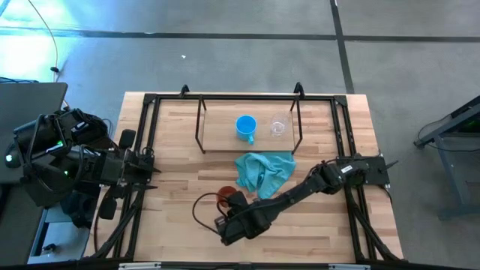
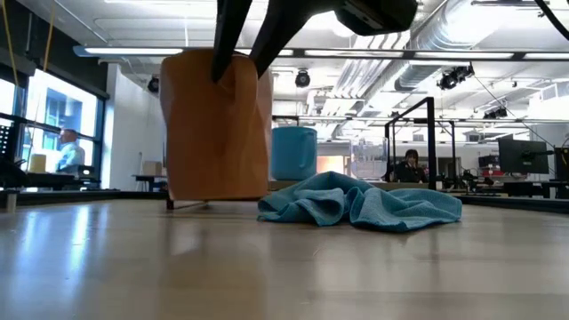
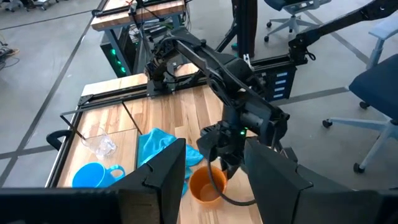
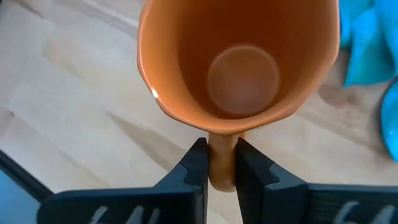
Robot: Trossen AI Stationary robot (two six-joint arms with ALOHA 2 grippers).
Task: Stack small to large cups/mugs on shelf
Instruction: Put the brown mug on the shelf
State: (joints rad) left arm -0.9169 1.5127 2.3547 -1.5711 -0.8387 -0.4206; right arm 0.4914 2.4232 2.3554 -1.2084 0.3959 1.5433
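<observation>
The orange-brown mug (image 1: 224, 196) hangs over the near middle of the table, with my right gripper (image 1: 235, 204) shut on its handle. In the low view the mug (image 2: 218, 124) is upright and clear of the tabletop. The blue mug (image 1: 246, 127) and the clear glass cup (image 1: 278, 127) stand side by side on the shelf (image 1: 221, 139) at the back. My left gripper (image 1: 146, 166) waits open at the table's left edge, its fingers (image 3: 165, 177) partly apart with nothing between them. My right gripper pinches the orange-brown mug's handle (image 4: 222, 152) between its two fingers (image 4: 194, 163). The fingers slant down at it from the table's near right side. The mug hangs upright below them with its mouth up, lifted clear of the table.
A crumpled teal cloth (image 1: 264, 172) lies on the table between the held mug and the shelf. A black cable (image 1: 199, 210) loops near my right gripper. Black frame rails (image 1: 352, 187) run along both sides of the table.
</observation>
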